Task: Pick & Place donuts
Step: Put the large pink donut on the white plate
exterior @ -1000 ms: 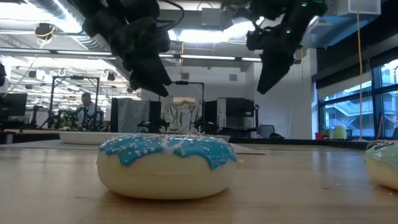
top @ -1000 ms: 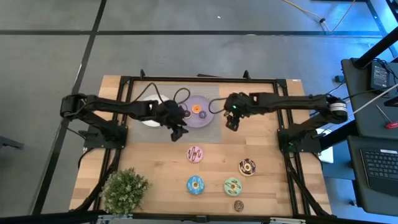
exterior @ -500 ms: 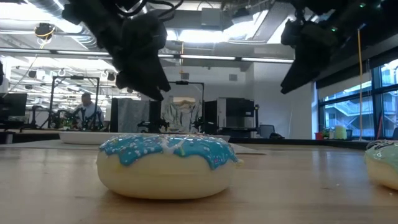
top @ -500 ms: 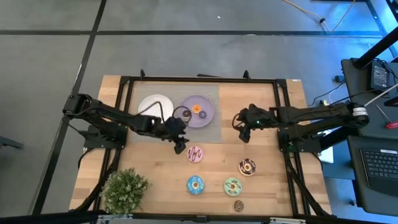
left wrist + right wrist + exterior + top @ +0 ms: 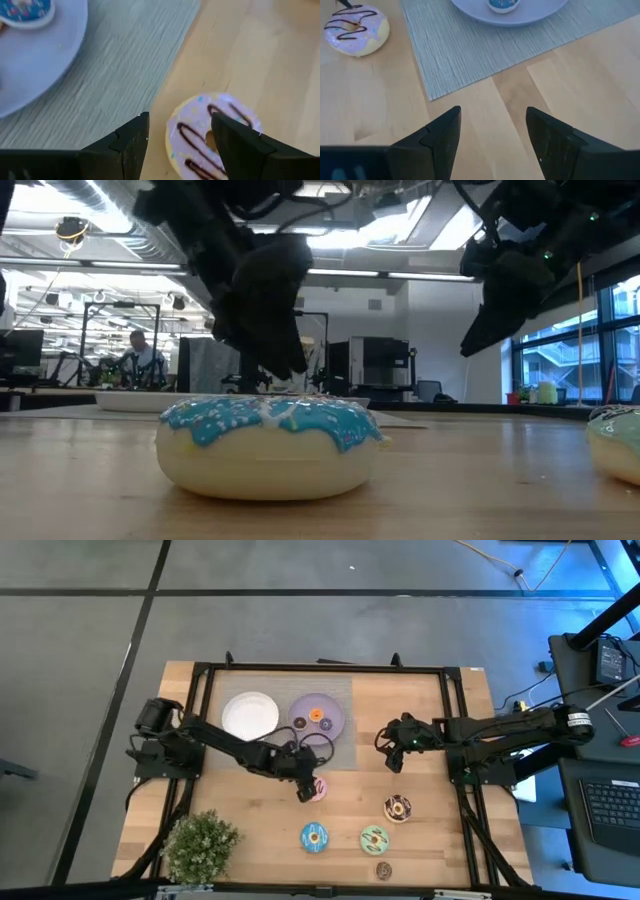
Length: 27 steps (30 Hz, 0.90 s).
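Four larger donuts are counted on the bare wood in the lower middle of the high view: a pink donut [image 5: 315,788] with dark chocolate squiggles, a blue donut [image 5: 314,836] with pale sprinkles, a green donut [image 5: 374,838] and a chocolate donut [image 5: 397,807]. Four minis are seen: an orange mini [image 5: 316,716] and two darker ones beside it on the lilac plate [image 5: 333,725], and a brown mini [image 5: 383,870] near the lower edge. Two plates are counted, the lilac one and a white plate [image 5: 249,715] just left of it, both on a grey mat [image 5: 345,745] in the upper middle. One potted plant [image 5: 198,844] stands at lower left.

The left gripper [image 5: 306,786] is held at the pink donut's left side; in the left wrist view its fingers [image 5: 131,145] are spread apart, with the donut partly between them and one finger over its hole. The right gripper [image 5: 393,752] is held over bare wood at centre right, its fingers parted around nothing.
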{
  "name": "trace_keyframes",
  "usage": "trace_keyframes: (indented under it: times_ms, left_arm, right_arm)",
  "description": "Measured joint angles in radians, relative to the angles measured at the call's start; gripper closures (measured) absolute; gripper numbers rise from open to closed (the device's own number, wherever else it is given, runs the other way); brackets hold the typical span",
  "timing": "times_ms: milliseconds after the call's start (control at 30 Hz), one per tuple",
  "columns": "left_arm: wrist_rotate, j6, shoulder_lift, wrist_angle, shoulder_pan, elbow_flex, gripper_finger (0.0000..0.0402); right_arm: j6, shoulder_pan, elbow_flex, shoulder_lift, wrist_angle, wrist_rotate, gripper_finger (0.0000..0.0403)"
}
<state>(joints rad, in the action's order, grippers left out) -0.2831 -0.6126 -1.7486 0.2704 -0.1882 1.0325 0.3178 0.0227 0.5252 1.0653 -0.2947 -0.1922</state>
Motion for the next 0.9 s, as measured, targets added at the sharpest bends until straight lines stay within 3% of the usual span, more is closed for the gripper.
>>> trace_keyframes:
  times_ms: [267, 900]
  left_arm:
    - [0.069, -0.006, -0.073, 0.25, 0.006, 0.147, 0.0192]
    - [0.103, -0.127, -0.101, 0.254, -0.002, 0.16, 0.0192]
  right_arm:
    - [0.016, 0.0, -0.009, 0.0, -0.001, 0.001, 0.0177]
    - [0.015, 0.0, -0.009, 0.0, 0.008, 0.001, 0.0177]
